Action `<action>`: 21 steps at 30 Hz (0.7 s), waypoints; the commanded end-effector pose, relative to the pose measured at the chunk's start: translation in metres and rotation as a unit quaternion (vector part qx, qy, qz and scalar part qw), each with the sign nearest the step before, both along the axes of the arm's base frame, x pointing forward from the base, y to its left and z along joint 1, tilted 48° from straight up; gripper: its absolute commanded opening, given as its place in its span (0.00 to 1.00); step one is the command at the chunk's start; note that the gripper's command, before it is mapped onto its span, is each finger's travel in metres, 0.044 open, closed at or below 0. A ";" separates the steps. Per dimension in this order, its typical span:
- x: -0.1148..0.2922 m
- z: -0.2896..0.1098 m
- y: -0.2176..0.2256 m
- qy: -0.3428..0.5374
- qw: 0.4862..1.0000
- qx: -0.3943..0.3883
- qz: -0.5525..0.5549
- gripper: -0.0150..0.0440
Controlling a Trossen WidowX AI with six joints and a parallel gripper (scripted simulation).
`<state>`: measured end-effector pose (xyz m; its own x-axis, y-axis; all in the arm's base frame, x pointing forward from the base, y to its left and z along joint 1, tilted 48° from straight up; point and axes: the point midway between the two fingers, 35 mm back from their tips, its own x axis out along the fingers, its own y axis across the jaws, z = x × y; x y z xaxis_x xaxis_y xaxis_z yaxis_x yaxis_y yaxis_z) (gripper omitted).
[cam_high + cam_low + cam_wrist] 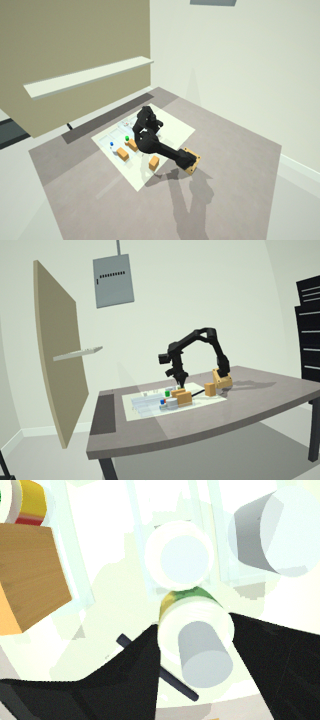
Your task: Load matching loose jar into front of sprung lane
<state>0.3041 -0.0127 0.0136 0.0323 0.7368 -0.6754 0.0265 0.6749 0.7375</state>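
My gripper [192, 626] [180, 382] is shut on a jar [192, 615] with a white lid and a green and yellow band. It holds the jar upright, low over the front end of a clear-walled lane [199, 499]. A second jar with a white lid [179, 556] stands in that lane just ahead of the held one; the two look very close, and I cannot tell whether they touch. The pusher plate is not clear to see. In the top view the arm hides the gripper and both jars.
A grey cylinder [274, 534] [171, 403] stands in the lane to the right. A green-lidded jar [23, 499] [126, 138] [167, 393] and a wooden block [30, 576] [133, 144] are to the left. A blue-lidded jar [111, 143] [162, 401] and two more blocks [122, 154] [153, 162] stand on the mat.
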 end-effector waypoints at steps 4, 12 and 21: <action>0.009 0.001 0.000 -0.008 1.000 0.000 -0.001 0.25; 0.012 0.001 0.000 -0.008 1.000 0.000 -0.001 0.25; 0.016 0.001 0.000 -0.008 1.000 0.000 -0.001 0.25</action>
<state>0.3128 -0.0129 0.0134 0.0305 0.7350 -0.6774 0.0265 0.6769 0.7356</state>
